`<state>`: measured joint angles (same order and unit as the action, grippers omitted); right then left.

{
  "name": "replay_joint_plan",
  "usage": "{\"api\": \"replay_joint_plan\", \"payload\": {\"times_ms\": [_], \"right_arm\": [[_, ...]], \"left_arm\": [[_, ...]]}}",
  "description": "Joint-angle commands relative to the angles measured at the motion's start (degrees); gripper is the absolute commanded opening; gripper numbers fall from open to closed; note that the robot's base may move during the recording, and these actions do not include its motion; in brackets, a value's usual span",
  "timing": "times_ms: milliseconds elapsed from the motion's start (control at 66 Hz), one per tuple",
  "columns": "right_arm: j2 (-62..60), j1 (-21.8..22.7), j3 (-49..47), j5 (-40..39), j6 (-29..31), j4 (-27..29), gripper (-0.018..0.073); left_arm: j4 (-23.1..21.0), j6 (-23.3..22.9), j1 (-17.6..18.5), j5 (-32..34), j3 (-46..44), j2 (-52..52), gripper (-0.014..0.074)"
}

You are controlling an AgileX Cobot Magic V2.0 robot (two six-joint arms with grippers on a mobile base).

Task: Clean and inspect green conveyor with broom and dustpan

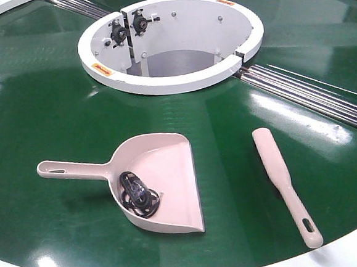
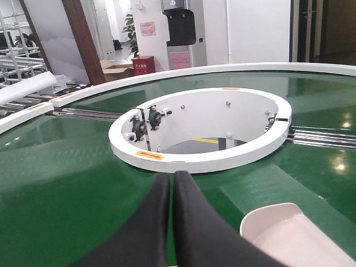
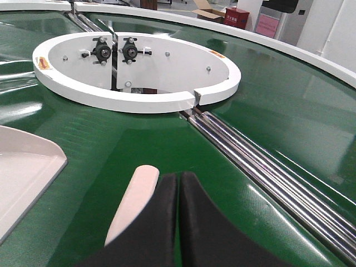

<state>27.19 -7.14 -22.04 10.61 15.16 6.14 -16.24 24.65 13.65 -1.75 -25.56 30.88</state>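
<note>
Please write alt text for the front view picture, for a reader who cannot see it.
A pink dustpan holding a black tangled object lies on a green conveyor, with a pink broom flat to its right. Behind them is the white ring opening; no grippers show.

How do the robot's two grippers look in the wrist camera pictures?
Both look alike. The left gripper and the right gripper each show two smooth matte black fingers that taper to rounded tips. No cables, markings or labels are visible on them. The arms themselves are outside every view.
</note>
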Motion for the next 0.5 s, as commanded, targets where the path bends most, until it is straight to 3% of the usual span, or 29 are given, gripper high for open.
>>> {"api": "replay_joint_plan", "payload": {"times_ms": [0,258,379,485], "right_arm": [[0.15,-0.09,-1.46,-3.98,0.34,-0.06,-0.0003],[0.15,-0.09,-1.46,-3.93,0.34,-0.06,-0.0003],[0.15,-0.09,-1.46,-3.93,0.34,-0.06,-0.0003],[0.15,-0.09,-1.46,-3.93,0.34,-0.06,-0.0003]], "left_arm": [[-0.62,-0.28,-0.06,4.45,-1.5,0.24,-0.0006],[-0.44,-0.28,-0.06,4.56,-1.22,0.18,-0.0006],[2.58,-0.66,-0.13,5.4,0.48,-1.63,-0.0006],[3.47,-2.66,-2.83,5.15,3.09,-4.41,-0.0006]]}}
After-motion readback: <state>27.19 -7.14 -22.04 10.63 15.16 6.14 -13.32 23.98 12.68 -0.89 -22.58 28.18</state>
